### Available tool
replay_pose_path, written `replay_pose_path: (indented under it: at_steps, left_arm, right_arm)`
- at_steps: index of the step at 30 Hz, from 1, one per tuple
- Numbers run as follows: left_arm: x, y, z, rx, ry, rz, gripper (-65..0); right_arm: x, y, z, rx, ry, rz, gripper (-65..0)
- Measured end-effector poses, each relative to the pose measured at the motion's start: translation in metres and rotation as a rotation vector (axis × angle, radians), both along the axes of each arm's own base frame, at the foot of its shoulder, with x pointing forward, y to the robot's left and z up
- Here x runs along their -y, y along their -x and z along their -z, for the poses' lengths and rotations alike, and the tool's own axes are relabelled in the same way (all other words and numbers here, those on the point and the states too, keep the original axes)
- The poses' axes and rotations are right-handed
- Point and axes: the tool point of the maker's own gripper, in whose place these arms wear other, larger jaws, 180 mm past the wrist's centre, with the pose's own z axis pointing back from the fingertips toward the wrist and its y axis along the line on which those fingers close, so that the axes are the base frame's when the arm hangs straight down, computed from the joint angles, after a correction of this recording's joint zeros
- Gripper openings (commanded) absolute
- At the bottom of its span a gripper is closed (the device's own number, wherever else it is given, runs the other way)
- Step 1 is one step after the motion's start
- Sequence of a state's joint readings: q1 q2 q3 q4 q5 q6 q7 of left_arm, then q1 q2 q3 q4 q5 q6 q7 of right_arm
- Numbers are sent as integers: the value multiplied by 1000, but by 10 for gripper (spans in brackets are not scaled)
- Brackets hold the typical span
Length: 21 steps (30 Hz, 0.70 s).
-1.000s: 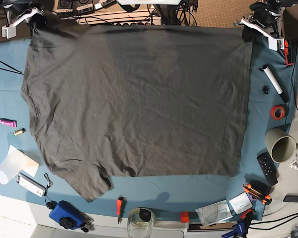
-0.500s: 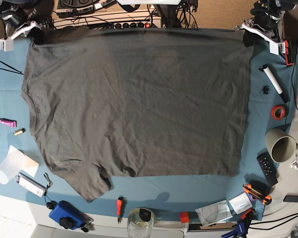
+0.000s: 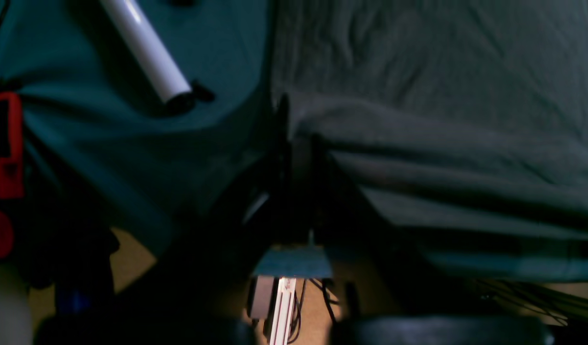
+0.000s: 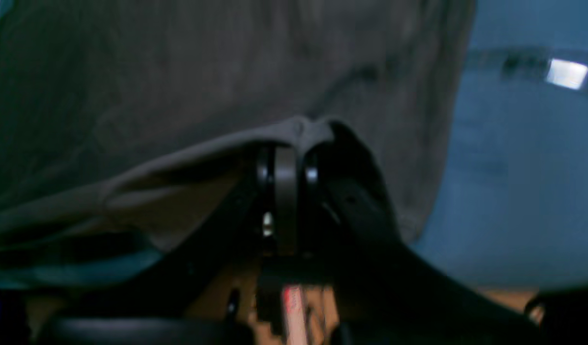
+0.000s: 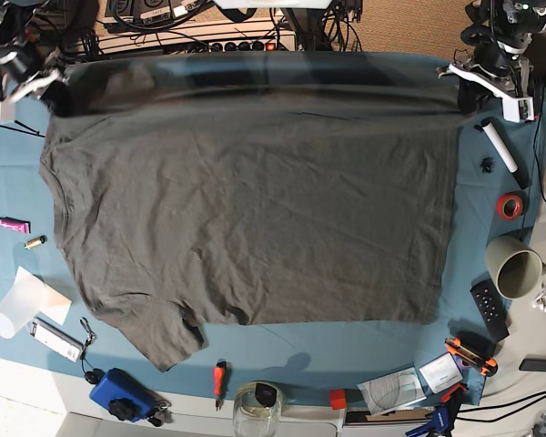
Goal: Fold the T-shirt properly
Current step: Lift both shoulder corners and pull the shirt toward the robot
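Note:
The dark olive-grey T-shirt lies spread over the blue-teal table cloth, one sleeve at the near left. Its far edge is raised off the table between both grippers. My left gripper at the far right is shut on the shirt's far right corner. In the left wrist view the left gripper pinches the T-shirt at a corner fold. My right gripper at the far left is shut on the far left corner. In the right wrist view the right gripper clamps a ridge of the T-shirt.
A white tube, red tape roll, cup and remote line the right edge. A glass jar, red-handled tool and blue device sit along the near edge. White paper lies at the left.
Both grippers have moved toward the near side, carrying the shirt's far edge with them. That edge still hangs raised above the cloth.

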<state>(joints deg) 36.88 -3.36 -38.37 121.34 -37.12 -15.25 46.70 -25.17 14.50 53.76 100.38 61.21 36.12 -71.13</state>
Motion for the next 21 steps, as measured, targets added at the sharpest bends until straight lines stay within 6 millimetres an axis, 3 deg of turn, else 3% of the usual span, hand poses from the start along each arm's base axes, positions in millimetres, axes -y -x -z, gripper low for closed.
replay_pose_path:
  at_steps: [8, 17, 21]
  left_arm:
    - [0, -9, -4, 25, 2, 0, -650]
    - [2, 0, 4, -29, 1, 14, -650]
    - [0, -9, -3, 24, -6, 3, -650]
  right_arm:
    - [22, -21, -14, 8, 79, 28, -650]
    - [29, -19, -12, -11, 103, 49, -650]
    - [31, -22, -14, 3, 116, 58, -650]
